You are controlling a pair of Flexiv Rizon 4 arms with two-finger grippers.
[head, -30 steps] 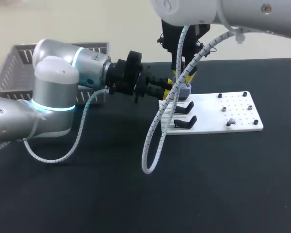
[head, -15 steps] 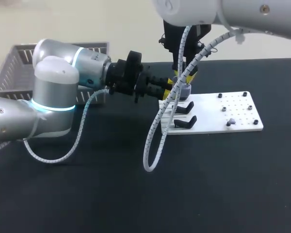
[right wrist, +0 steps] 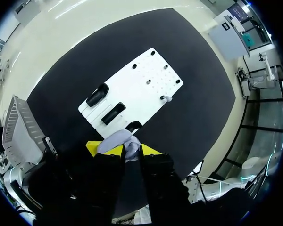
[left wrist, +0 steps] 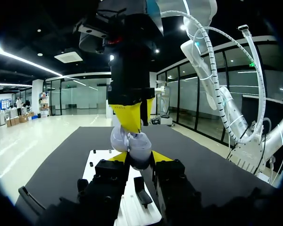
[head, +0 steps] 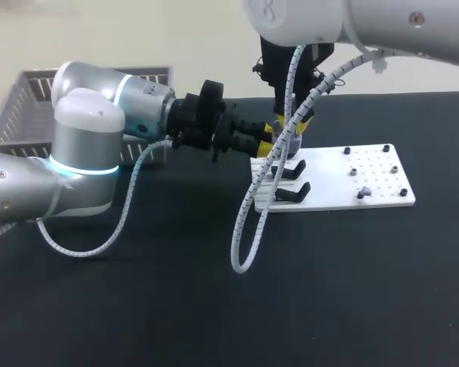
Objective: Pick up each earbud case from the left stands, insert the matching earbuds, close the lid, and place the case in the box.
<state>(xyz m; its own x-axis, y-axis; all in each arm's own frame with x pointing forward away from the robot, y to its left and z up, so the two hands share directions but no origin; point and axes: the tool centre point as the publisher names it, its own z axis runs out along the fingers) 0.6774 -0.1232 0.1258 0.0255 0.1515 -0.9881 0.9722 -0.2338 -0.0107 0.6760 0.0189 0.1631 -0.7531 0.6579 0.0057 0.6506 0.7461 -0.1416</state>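
Clamping earbud case [left wrist: 137, 151] between left fingers [left wrist: 162, 157] | right gripper [left wrist: 131, 123] at its top (grip unclear)

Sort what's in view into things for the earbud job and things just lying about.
For the job: earbud case, held in the left gripper; right gripper above it; white stand board; what looks like an earbud on it; grey basket.
Lying about: just the black table underneath.
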